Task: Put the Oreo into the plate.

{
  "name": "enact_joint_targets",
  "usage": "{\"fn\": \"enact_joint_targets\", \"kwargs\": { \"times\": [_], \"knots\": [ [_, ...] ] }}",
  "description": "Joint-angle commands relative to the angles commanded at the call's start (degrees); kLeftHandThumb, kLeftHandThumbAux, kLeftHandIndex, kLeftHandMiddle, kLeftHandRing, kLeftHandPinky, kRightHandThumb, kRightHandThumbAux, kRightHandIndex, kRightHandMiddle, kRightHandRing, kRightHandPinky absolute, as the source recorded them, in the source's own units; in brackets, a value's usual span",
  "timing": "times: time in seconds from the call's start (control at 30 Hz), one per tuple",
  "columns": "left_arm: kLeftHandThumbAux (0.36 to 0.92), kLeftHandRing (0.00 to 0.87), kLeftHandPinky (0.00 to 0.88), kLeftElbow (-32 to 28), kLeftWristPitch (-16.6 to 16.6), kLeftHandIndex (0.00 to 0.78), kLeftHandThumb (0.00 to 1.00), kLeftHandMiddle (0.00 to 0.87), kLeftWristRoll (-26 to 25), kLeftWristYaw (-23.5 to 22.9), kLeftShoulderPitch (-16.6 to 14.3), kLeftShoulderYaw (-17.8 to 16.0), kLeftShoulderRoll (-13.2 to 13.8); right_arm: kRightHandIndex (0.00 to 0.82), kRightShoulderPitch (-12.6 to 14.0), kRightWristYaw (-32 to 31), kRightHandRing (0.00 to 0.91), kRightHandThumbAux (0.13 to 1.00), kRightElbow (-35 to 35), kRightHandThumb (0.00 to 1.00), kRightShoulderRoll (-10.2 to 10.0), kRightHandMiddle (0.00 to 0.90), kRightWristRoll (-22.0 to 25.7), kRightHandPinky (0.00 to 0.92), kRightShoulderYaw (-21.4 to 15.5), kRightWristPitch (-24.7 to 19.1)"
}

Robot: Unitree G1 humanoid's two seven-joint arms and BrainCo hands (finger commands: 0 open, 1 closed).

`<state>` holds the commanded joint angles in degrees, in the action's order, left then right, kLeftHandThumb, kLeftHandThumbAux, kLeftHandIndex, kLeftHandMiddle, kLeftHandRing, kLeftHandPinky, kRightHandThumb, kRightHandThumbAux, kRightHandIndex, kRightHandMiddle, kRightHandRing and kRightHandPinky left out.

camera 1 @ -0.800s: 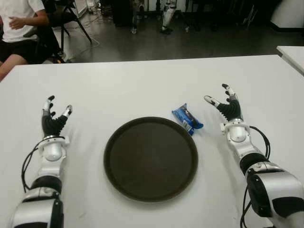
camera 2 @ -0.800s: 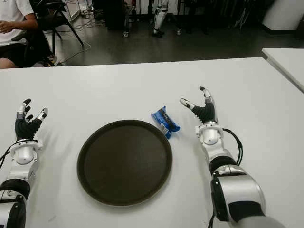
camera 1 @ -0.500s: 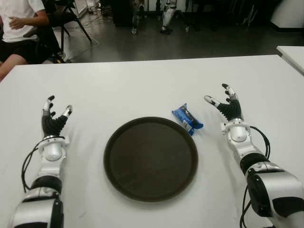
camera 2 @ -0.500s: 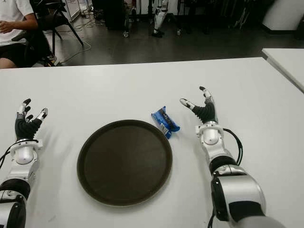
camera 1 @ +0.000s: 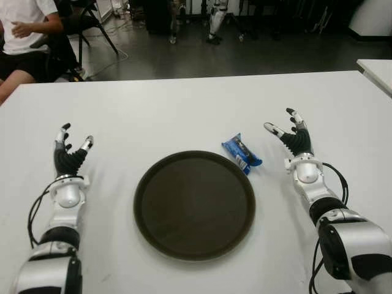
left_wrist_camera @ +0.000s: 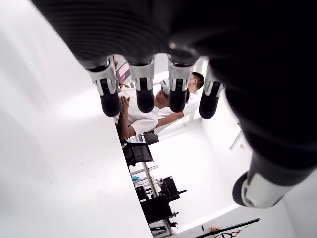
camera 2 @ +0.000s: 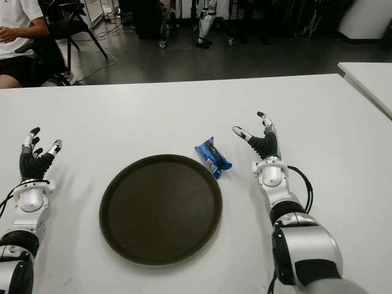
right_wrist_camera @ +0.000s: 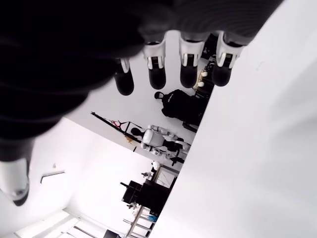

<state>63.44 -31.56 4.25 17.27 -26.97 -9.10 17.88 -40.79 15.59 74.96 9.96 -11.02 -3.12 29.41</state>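
The blue Oreo packet [camera 1: 241, 152] lies on the white table [camera 1: 184, 110] just beside the dark plate [camera 1: 194, 203] at its far right rim, so the right hand [camera 1: 293, 138], fingers spread and empty, should reach left and pinch it across its narrow width, while the left hand [camera 1: 70, 153] shows open-fingered left of the plate

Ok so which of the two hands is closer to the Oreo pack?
The right hand. It shows just right of the blue Oreo pack, while the left hand is beyond the plate.

A blue Oreo packet [camera 1: 241, 153], a dark brown plate [camera 1: 153, 208] and a white table [camera 1: 184, 110].
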Motion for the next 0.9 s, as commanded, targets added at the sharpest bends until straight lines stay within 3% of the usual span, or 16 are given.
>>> {"fn": "enact_joint_targets", "kwargs": {
  "times": [0.33,0.6,0.9],
  "knots": [
    [0.638,0.0,0.0,-0.07,-0.01,0.0,0.0,0.0,-0.07,0.34,0.17,0.05,0.06,0.0,0.01,1.71,0.0,0.557,-0.37,0.0,-0.07,0.0,-1.42,0.0,1.2,1.08],
    [0.622,0.0,0.0,0.32,0.29,0.0,0.0,0.0,-0.31,0.19,-0.39,-0.04,-0.11,0.0,-0.93,-1.37,0.0,0.546,-1.66,0.0,0.33,0.0,-2.8,0.0,3.69,-0.68],
    [0.641,0.0,0.0,0.3,0.02,0.0,0.0,0.0,-0.4,-0.1,-0.35,0.03,-0.34,0.0,-0.42,-0.35,0.0,0.56,-7.76,0.0,0.13,0.0,-8.21,0.0,9.94,-2.96]
  ]
}}
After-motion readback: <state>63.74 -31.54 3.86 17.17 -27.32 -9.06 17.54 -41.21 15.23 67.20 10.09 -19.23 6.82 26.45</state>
